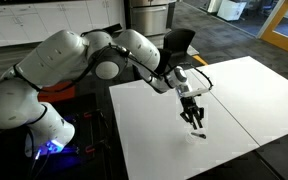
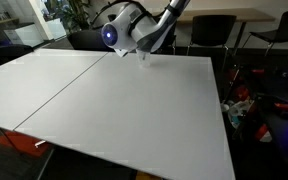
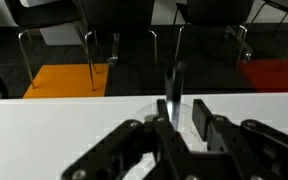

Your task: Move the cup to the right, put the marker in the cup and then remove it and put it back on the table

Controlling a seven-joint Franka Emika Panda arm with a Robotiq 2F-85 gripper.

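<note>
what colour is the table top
The table is plain white, best seen in an exterior view.

Broad open table (image 2: 134,100) on every side, chairs (image 2: 209,32) beyond its far edge.

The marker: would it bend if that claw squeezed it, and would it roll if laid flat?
The marker looks like a straight, stiff stick, so it probably won't bend. Thin and probably round, it might well roll on the smooth white table. Its small size suggests it's light.
</note>
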